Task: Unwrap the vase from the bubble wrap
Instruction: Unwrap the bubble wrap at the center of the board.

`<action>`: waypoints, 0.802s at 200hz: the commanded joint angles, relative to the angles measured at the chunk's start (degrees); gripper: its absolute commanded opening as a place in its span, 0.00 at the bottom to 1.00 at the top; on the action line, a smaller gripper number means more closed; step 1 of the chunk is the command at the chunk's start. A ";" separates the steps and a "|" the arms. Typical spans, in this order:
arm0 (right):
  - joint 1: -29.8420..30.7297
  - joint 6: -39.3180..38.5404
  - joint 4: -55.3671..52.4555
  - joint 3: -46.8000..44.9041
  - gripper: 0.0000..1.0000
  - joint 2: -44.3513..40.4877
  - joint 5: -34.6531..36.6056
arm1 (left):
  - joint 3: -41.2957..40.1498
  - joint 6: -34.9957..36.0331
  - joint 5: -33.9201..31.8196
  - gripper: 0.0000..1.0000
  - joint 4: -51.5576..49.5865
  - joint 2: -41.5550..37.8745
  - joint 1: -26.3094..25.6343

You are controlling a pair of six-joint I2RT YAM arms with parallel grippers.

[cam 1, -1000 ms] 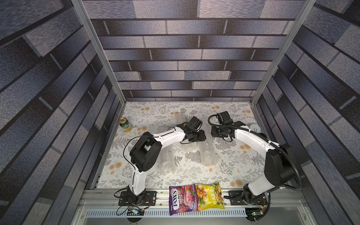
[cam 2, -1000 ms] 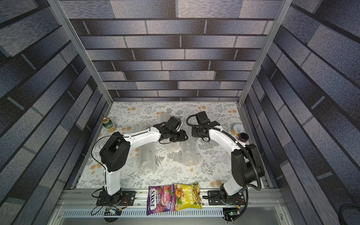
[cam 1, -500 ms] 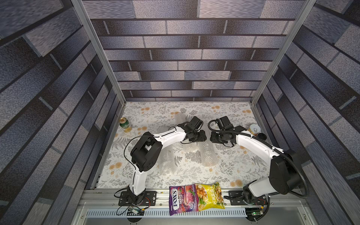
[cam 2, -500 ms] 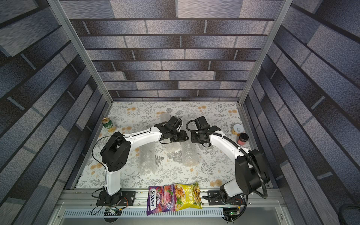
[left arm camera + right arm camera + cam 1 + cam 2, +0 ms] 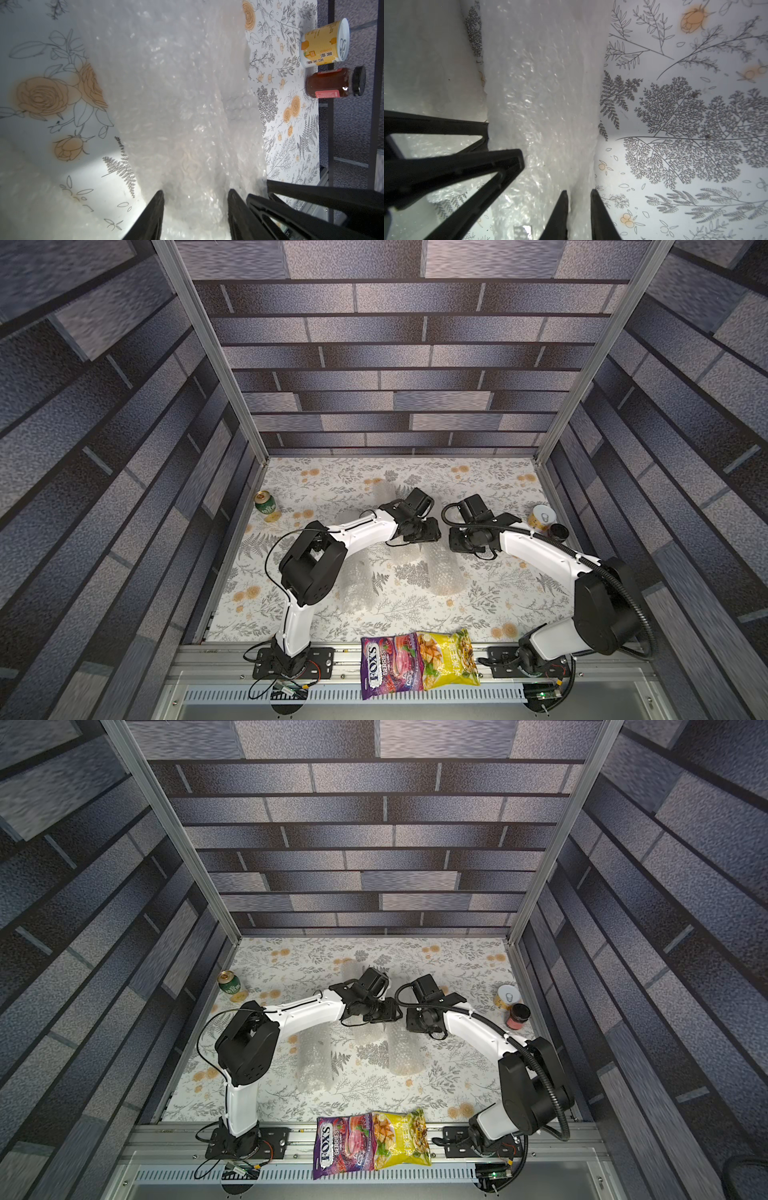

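Bubble wrap [image 5: 176, 104] lies mid-table on the floral cloth [image 5: 478, 477], brick-patterned walls [image 5: 415, 364] around; left gripper [image 5: 195, 191] clamps its roll, right gripper [image 5: 578, 191] pinches its edge. Snack bags [image 5: 419, 659] at six o'clock, green can [image 5: 264, 504] nine.

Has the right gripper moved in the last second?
Yes. The right gripper has pulled back toward the snack bags, judged against the yellow can.

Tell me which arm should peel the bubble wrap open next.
Right, probably. The right gripper straddles the bubble wrap at its edge, with table showing beside it to pull toward. The left gripper is clamped on the wrap, better as anchor.
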 commanded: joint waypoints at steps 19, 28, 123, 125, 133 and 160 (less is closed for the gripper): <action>1.14 1.11 -4.37 -1.82 0.16 -0.94 0.77 | 0.14 1.77 0.00 0.50 -4.32 1.27 -0.99; 1.23 1.30 -4.43 -1.99 0.16 -1.32 0.80 | 0.01 1.72 -0.09 0.51 -4.34 1.18 -1.01; 2.21 1.64 -7.10 -0.97 0.04 -4.19 1.96 | 0.10 1.78 -0.19 0.51 -4.34 1.71 -1.00; 2.21 1.53 -7.20 -0.95 0.04 -4.20 2.20 | 0.06 1.85 -0.21 0.51 -4.33 1.67 -0.95; 2.21 1.25 -7.60 -0.69 0.04 -4.23 2.87 | -0.14 1.83 -0.21 0.50 -4.32 1.71 -0.84; 2.21 0.36 -8.61 -0.75 0.04 -4.03 4.58 | -1.43 1.77 -0.27 0.50 -3.89 1.19 -0.32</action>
